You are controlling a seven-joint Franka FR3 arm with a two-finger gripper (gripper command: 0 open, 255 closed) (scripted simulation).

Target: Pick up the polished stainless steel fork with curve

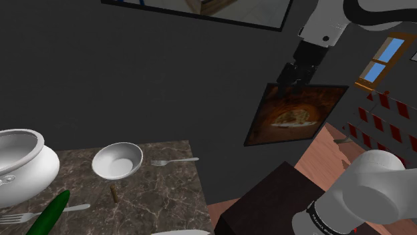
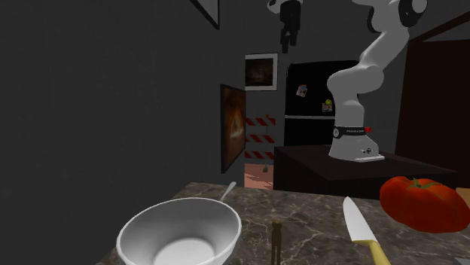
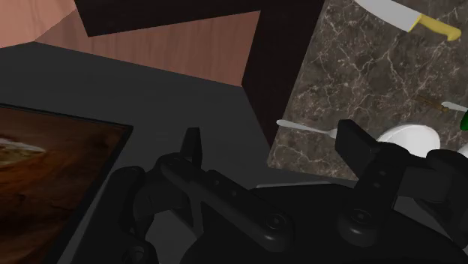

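In the shoulder view, nearest at the lower right, the white arm (image 1: 374,193) rises from its dark stand (image 1: 267,200). At the lower left lies a dark marble worktop (image 1: 167,193). Near its front edge a green cucumber (image 1: 48,213) lies over a second fork (image 1: 17,217), and a white pot (image 1: 20,167) stands at the left edge of the frame. Further back, left of centre, is a white bowl (image 1: 117,161). Just to its right, not touching it, lies the fork (image 1: 174,161), flat on the marble, tines toward the bowl and handle pointing right, near the worktop's far right corner. Farthest, at the upper right, the claw (image 1: 292,79) hangs high before a dark wall, just above a framed painting (image 1: 294,115) and well apart from the worktop. In the wrist view its black fingers (image 3: 193,150) are spread wide with nothing between them, and the fork shows beyond them at the marble's edge, beside the bowl. I take this fork, not the one under the cucumber, to be the one meant, though that is a judgement. The step in hand looks like the approach, with no grasp begun. The next move calls for bringing the claw down and across to the handle, turning it so the fingers straddle the thin shaft crosswise, then lowering close to the marble, clear of the bowl, before closing.
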